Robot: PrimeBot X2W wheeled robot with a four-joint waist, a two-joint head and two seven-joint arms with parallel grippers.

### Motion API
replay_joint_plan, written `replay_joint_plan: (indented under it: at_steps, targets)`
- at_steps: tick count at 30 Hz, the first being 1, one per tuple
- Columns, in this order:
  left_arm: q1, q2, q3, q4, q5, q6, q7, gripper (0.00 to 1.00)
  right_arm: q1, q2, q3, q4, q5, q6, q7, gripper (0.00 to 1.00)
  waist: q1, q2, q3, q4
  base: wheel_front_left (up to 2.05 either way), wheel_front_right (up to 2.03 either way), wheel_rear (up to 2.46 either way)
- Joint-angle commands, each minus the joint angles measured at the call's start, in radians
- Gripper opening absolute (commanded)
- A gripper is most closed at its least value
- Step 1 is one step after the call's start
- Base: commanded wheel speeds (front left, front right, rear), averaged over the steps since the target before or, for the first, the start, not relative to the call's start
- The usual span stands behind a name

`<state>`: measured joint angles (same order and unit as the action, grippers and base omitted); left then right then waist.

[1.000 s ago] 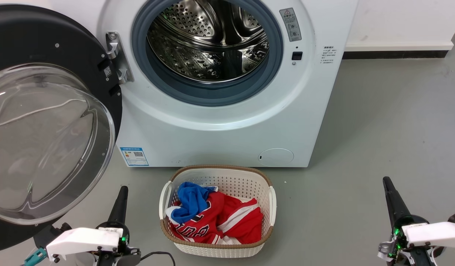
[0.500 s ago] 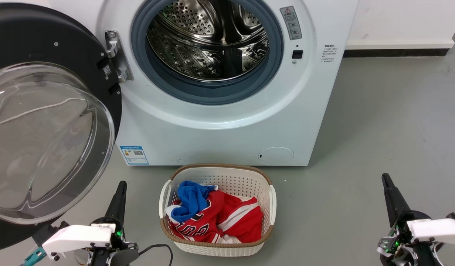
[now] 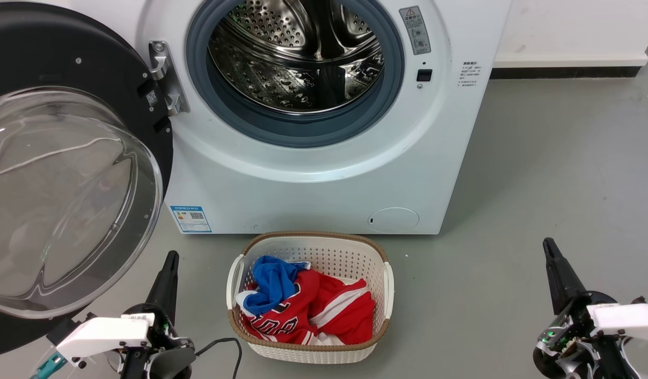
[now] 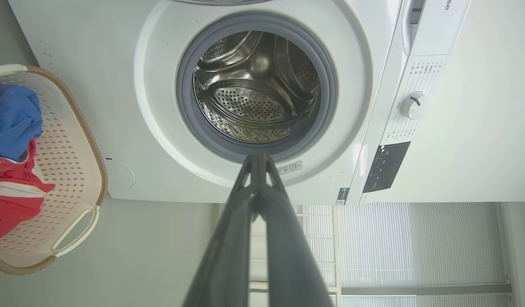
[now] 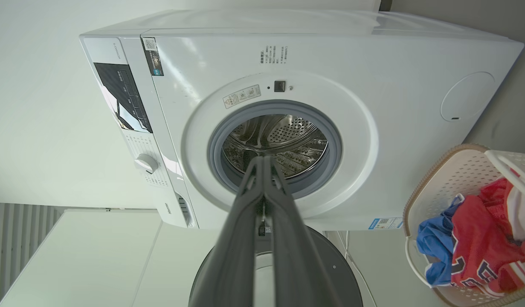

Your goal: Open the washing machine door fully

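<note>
Smooth grey floor [image 3: 539,173], ending at a white wall along its far edge; standing at that far edge, a white front-loading washing machine [image 3: 313,189]; just in front of it, a white perforated laundry basket [image 3: 329,258].

washing machine door [image 3: 92,68] out left of washing machine [image 3: 302,189], basket [image 3: 313,243] w/ clothes [image 3: 324,310] on floor [image 3: 513,184] in front, left gripper [image 3: 171,259] & right gripper [image 3: 549,246] flanking

Warning triangle [image 3: 410,12] on washing machine [image 3: 324,184] label [image 3: 414,30], QR code [image 3: 197,215] on blue sticker [image 3: 191,219]
</note>
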<state>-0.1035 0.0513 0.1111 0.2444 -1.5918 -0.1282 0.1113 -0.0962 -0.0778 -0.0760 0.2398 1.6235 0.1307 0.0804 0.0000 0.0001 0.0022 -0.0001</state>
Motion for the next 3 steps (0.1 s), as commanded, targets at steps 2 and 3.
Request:
replay_joint_plan:
  at_steps: [2,3]
  targets:
    - [-0.010,-0.002,0.006,0.002,-0.022,-0.005,0.006,0.00,-0.015,0.002,-0.002,0.006,0.021,0.000,0.008,0.00,0.0000,-0.0001,0.001,0.000,0.00,0.00,0.00]
    - [-0.011,-0.002,0.006,0.002,-0.025,-0.005,0.007,0.00,-0.017,0.002,-0.003,0.007,0.022,0.000,0.008,0.00,0.0000,-0.0001,0.001,0.000,0.00,0.00,0.00]
